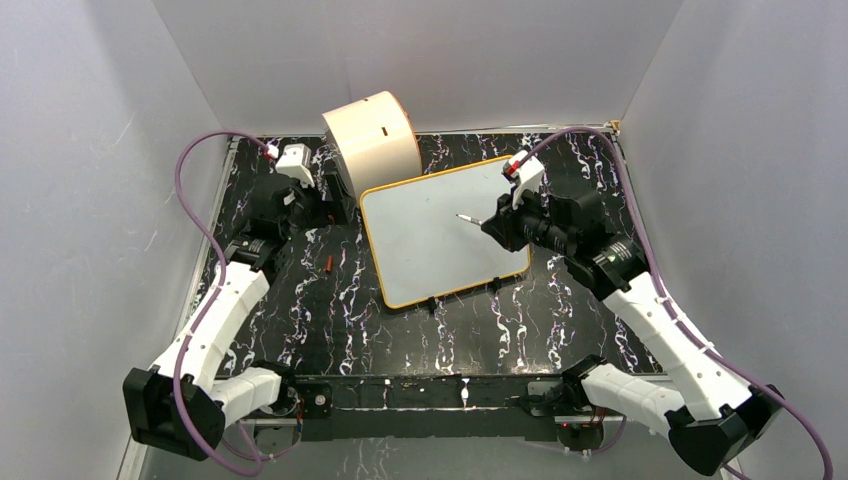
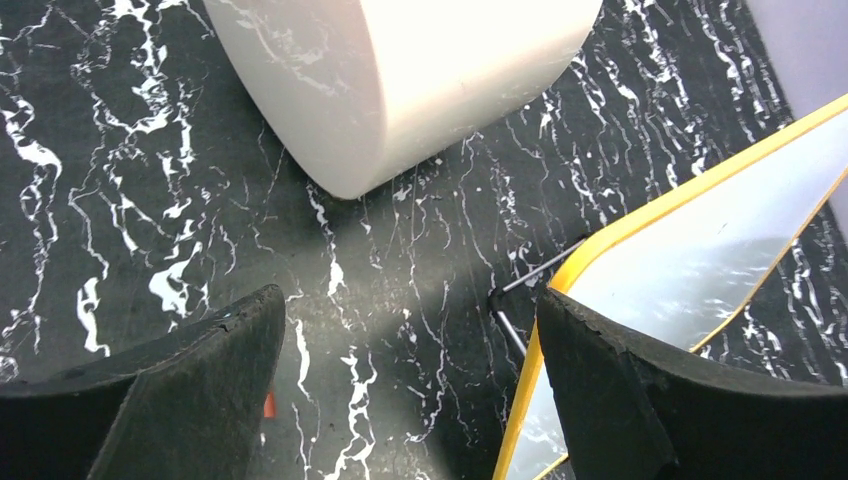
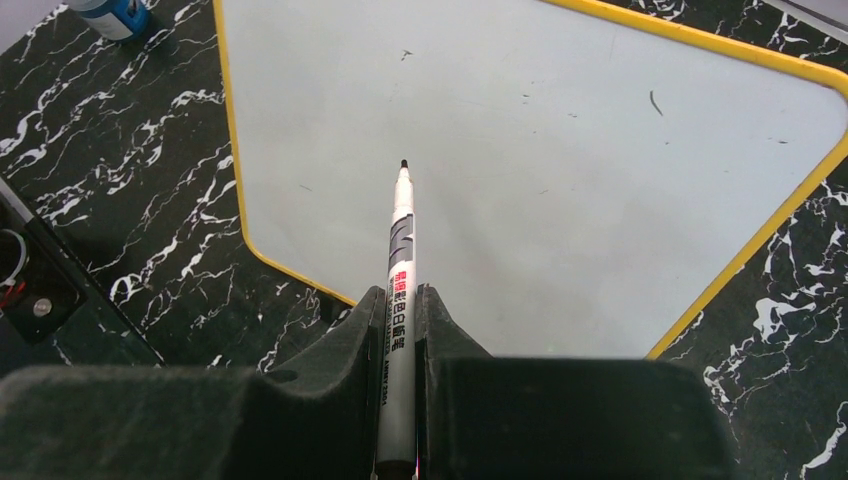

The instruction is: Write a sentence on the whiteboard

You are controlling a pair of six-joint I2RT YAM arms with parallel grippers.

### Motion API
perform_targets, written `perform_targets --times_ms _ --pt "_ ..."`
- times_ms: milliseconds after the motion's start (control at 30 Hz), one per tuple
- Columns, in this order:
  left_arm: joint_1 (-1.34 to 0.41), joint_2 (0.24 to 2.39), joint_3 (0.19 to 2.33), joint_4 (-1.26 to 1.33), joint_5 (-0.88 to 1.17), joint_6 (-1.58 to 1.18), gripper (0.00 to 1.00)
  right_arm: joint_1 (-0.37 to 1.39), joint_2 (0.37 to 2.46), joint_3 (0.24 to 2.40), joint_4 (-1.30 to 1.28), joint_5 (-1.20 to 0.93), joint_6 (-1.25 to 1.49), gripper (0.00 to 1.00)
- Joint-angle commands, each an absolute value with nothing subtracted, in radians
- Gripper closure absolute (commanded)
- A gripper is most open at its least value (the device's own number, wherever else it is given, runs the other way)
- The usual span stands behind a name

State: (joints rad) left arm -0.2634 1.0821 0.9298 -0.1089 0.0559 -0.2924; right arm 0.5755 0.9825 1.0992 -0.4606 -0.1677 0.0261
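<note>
A glossy white rectangular whiteboard point(image 1: 420, 240) with a thin orange rim and rounded corners lies skewed at the middle of the black, white-veined marble-pattern bench point(image 1: 330, 320). The right end effector point(image 3: 400, 300) pinches a slim white marker point(image 3: 402, 230), dark tip over the board. The left end effector point(image 2: 408, 300) is spread wide beside a smooth cream cylinder drum point(image 1: 372, 140).

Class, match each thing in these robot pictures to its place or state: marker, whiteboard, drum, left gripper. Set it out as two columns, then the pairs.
1 marker
2 whiteboard
3 drum
4 left gripper

A open, over the black table
B cream, beyond the board's far edge
C clamped in the right gripper
D yellow-rimmed, lying flat

Pairs: 1-C, 2-D, 3-B, 4-A
</note>
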Motion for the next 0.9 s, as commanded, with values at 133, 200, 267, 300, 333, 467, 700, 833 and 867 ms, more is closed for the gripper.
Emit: perform_targets --times_ms 133,200,267,300,333,467,700,833,867 --pt "-0.173 1.142 1.003 0.029 0.408 -0.363 0.09 0.624 1.039 1.178 -0.445 -0.048 0.064 1.00" --pt "-0.171 1.148 0.996 0.076 0.477 -0.371 0.10 0.637 1.032 1.169 -0.419 -0.032 0.064 1.00" --pt "-0.170 1.168 1.004 0.100 0.529 -0.372 0.11 0.650 1.026 1.168 -0.403 -0.021 0.062 1.00" --pt "-0.170 1.184 1.014 0.101 0.566 -0.368 0.11 0.658 1.027 1.171 -0.402 -0.013 0.060 1.00" --pt "-0.170 1.208 1.025 0.104 0.594 -0.365 0.11 0.666 1.027 1.176 -0.401 -0.006 0.060 1.00" --pt "-0.169 1.271 1.063 0.130 0.687 -0.364 0.12 0.719 1.041 1.202 -0.421 0.078 0.066 1.00" --pt "-0.170 1.360 1.105 0.160 0.817 -0.364 0.16 0.862 1.060 1.228 -0.437 0.270 0.077 1.00" --pt "-0.169 1.398 1.124 0.143 0.859 -0.348 0.22 0.902 1.076 1.229 -0.422 0.294 0.071 1.00" --pt "-0.170 1.403 1.124 0.142 0.866 -0.341 0.23 0.909 1.080 1.228 -0.420 0.292 0.071 1.00"
